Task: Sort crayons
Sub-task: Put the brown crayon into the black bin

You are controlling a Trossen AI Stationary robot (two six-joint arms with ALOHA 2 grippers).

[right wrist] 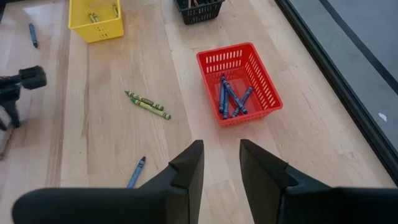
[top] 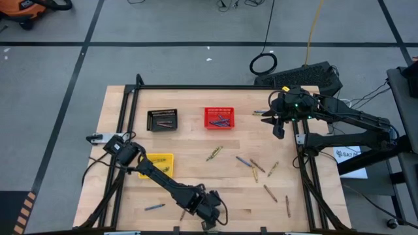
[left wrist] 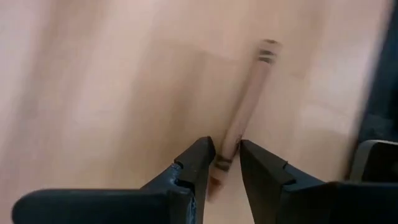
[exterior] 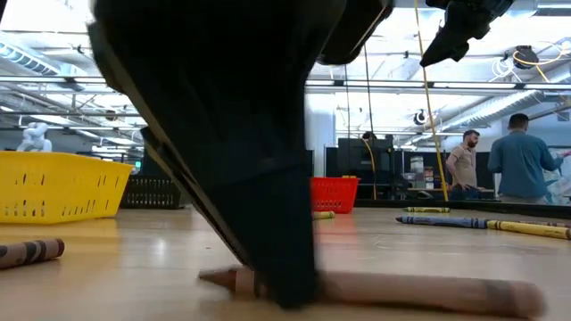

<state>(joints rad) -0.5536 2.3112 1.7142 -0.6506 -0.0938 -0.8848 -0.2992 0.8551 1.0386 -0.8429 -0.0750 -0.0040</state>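
A brown crayon [exterior: 419,292] lies on the wooden table [top: 196,140] at its near edge. My left gripper [left wrist: 227,146] stands over it, pointing down, part open around it; in the low view the gripper [exterior: 277,267] fills the foreground. My right gripper [right wrist: 221,162] hangs open and empty, high over the far right of the table [top: 277,124]. A red basket [right wrist: 239,84] holds several blue crayons. A yellow basket [top: 159,163] and a black basket [top: 162,120] stand to the left. Loose crayons lie scattered: yellow-green [top: 214,153], blue [top: 243,160], brown [top: 270,192]. My left gripper has the brown crayon near its pointed end [left wrist: 231,140] between its two fingers. The fingers come from above, pointing down, and lie across the crayon. The crayon lies flat on the table, its long part [left wrist: 252,93] reaching out beyond the fingers.
Another brown crayon [exterior: 31,252] and a blue one [top: 155,207] lie near the table's near left. Several more crayons lie at the near right [top: 287,205]. A black frame [top: 121,130] runs along the table's sides. People stand in the room beyond [exterior: 522,160].
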